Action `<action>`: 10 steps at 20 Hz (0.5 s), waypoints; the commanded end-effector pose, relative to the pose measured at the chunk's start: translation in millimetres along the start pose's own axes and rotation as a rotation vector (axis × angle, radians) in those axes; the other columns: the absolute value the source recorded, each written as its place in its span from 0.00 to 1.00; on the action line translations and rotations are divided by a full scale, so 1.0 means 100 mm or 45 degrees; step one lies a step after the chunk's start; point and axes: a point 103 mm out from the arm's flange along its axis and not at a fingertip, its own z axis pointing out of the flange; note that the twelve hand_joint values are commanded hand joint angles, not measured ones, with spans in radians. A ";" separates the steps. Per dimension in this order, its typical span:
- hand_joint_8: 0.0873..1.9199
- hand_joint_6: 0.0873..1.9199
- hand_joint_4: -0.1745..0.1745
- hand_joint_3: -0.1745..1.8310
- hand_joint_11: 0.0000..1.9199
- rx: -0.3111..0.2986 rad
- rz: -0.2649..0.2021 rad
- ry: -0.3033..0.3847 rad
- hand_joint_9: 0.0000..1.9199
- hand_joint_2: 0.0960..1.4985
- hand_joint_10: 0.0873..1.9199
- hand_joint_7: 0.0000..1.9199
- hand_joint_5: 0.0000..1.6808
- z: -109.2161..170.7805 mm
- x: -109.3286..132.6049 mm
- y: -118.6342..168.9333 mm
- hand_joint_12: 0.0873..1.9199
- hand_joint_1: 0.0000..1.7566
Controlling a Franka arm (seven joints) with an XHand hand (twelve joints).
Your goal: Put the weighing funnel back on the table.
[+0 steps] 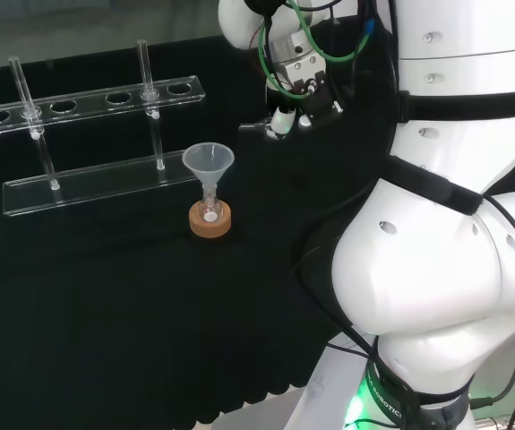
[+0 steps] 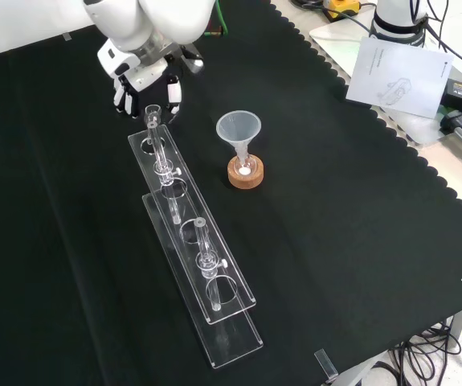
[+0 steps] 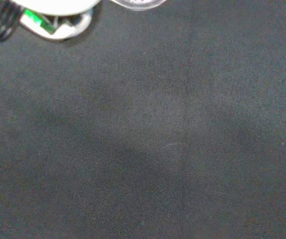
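I am watching the hand [image 2: 144, 79] hanging over the far end of the bench [image 2: 359, 241] in the front view, just past the end of the clear test tube rack [image 2: 231, 334]. I cannot tell how far it is closing or what it is gripping. In the wrist view a small clear round edge is peeking in beside the white part of the hand, and I am guessing that this is the weighing funnel [image 3: 138, 3], so it is up at the hand and not yet down on the cloth. Here is what is worrying me. The hand is sitting very near the closest of the test tubes [image 2: 159, 149], so if I am lowering it straight down it could bump that tube or push the rack. If the hand is letting go too high, the little glass piece could hit hard and chip, or roll away on the dark cloth where it is hard to find. Counting now, I am seeing one hand, one rack, two test tubes standing in it, one funnel [image 2: 239, 129], one small flask [image 2: 245, 163] under it and one cork ring [image 2: 245, 175].
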 end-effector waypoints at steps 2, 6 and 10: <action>0.31 0.38 1.00 0.43 0.45 0.070 0.004 0.046 0.50 0.40 0.10 0.31 0.72 0.23 -0.03 0.16 0.49 0.63; 0.31 0.38 1.00 0.43 0.45 0.090 -0.002 0.069 0.50 0.40 0.10 0.31 0.72 0.32 -0.03 0.23 0.49 0.63; 0.31 0.38 1.00 0.43 0.45 0.108 -0.013 0.075 0.50 0.40 0.10 0.31 0.72 0.38 0.00 0.29 0.49 0.63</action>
